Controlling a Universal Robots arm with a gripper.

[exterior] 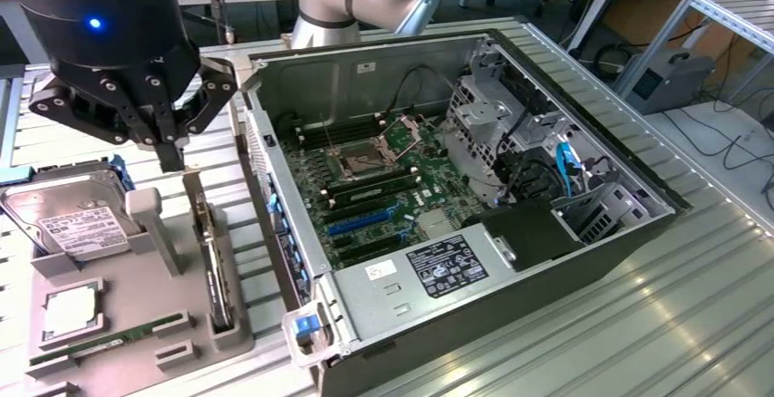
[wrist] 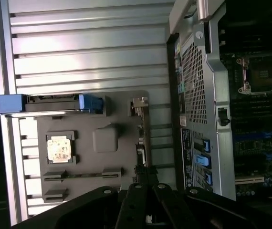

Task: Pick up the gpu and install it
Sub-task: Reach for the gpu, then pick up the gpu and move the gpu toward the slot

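Scene: a slatted aluminium table [exterior: 677, 306] carries an open desktop computer case [exterior: 545, 324] lying on its side. A grey parts holder [exterior: 151, 225] sits beside it on the exterior view's left.
Gripper: the black gripper [exterior: 172, 163] hangs over the holder with its fingers drawn together to a narrow point. The tip is right at the far, upper end of the gpu. Whether it pinches the card cannot be told.
Gpu: the gpu [exterior: 208, 252] stands on its long edge in a slot along the holder's side nearest the case, outside the case.
Wrist view: the gripper [wrist: 143, 181] meets one end of the gpu [wrist: 143, 138].
Other parts in holder: a hard drive [exterior: 72, 225], a processor chip [exterior: 71, 311] and a green RAM stick [exterior: 103, 341].
Case interior: a green motherboard [exterior: 400, 188] with a CPU socket [exterior: 362, 157].
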